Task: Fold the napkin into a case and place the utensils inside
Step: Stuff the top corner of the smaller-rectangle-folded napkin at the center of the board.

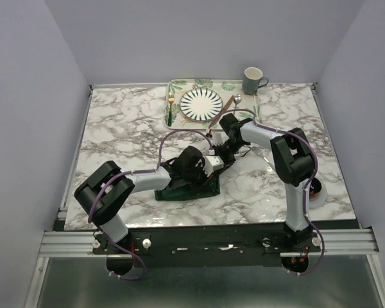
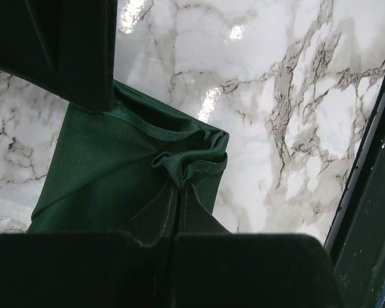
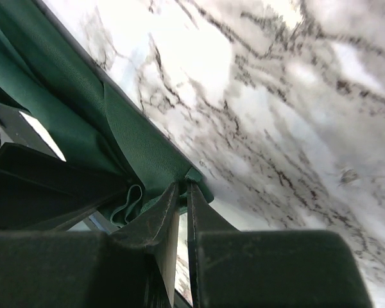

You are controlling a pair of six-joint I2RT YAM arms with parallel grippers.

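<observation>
Left claw [image 2: 174, 236] and right claw [image 3: 183, 192] pinch the napkin [image 2: 115, 167].

Pale lilac walls [image 1: 32, 96] boxing in marble worktop [image 1: 122, 122]; light glaring off it; metal rail [image 1: 205, 239] running along near edge.

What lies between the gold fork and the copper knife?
The striped plate, seen in the top view, with fork left and knife right.
</observation>
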